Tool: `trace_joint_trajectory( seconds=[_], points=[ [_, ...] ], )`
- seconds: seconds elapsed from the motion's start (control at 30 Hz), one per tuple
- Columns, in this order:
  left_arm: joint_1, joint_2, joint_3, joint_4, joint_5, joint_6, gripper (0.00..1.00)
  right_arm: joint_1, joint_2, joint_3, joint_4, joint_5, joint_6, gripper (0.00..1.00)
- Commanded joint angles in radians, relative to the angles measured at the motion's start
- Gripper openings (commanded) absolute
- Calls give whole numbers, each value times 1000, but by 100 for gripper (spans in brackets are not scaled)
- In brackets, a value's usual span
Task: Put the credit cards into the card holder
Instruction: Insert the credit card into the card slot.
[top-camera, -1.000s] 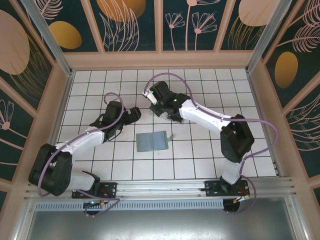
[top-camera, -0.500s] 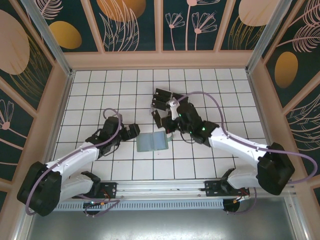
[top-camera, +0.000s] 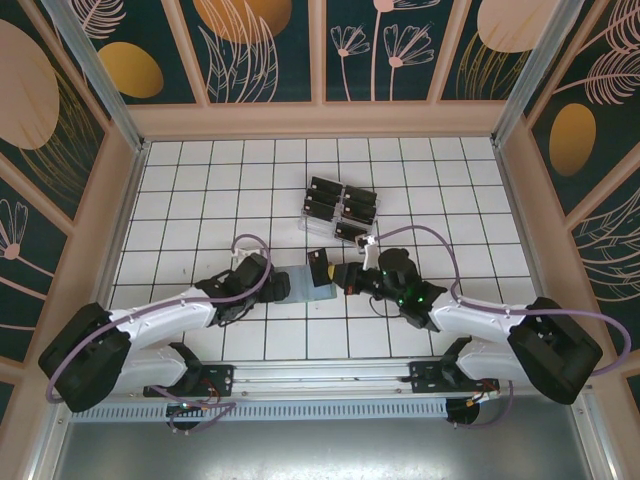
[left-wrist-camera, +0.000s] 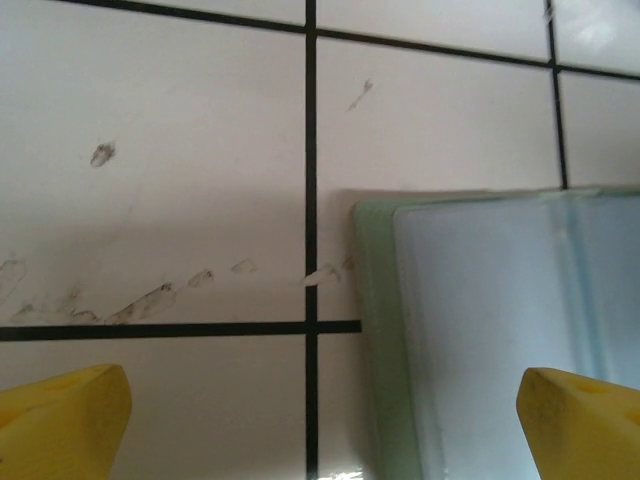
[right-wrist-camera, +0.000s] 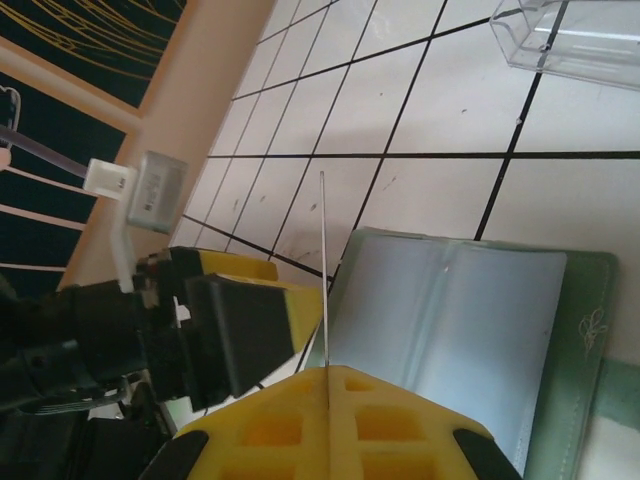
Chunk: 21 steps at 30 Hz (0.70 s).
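The sage-green card holder (top-camera: 303, 282) lies open on the tiles, its pale inner pockets up (right-wrist-camera: 450, 320) (left-wrist-camera: 490, 330). My right gripper (top-camera: 338, 275) (right-wrist-camera: 328, 375) is shut on one black credit card (top-camera: 320, 268), seen edge-on as a thin line (right-wrist-camera: 324, 270) standing over the holder's left part. My left gripper (top-camera: 280, 288) (left-wrist-camera: 320, 430) is open and low over the floor. It straddles the holder's left edge, with one yellow fingertip (left-wrist-camera: 60, 420) on the tile side and the other on the holder side. Several more credit cards (top-camera: 340, 205) stand further back.
The clear plastic slotted rack (top-camera: 312, 228) (right-wrist-camera: 565, 40) that holds the other cards sits about one tile behind the holder. The left gripper's yellow and black fingers (right-wrist-camera: 235, 320) are close beside the held card. Wooden walls (top-camera: 130, 200) enclose the white tiled floor.
The right arm has swung from the rack down to the card holder, carrying a card. The left gripper has moved towards me and down, to the holder's left edge.
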Motion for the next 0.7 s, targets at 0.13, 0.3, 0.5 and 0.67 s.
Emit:
trace_joint_trajectory(
  seconds=[0.13,0.3,0.5,0.67],
  points=[
    [-41,32,35,-40,-130,-21,99,-5,29,-59,210,2,103,0],
    [-43,49,24,-13,-136,-16,99,-3,77,-82,274,12,139,0],
    [-44,91,27,24,-139,-4,98,-3,124,-101,321,25,161,0],
    [-45,118,25,31,-152,-2,99,-3,165,-100,349,26,172,0]
  ],
)
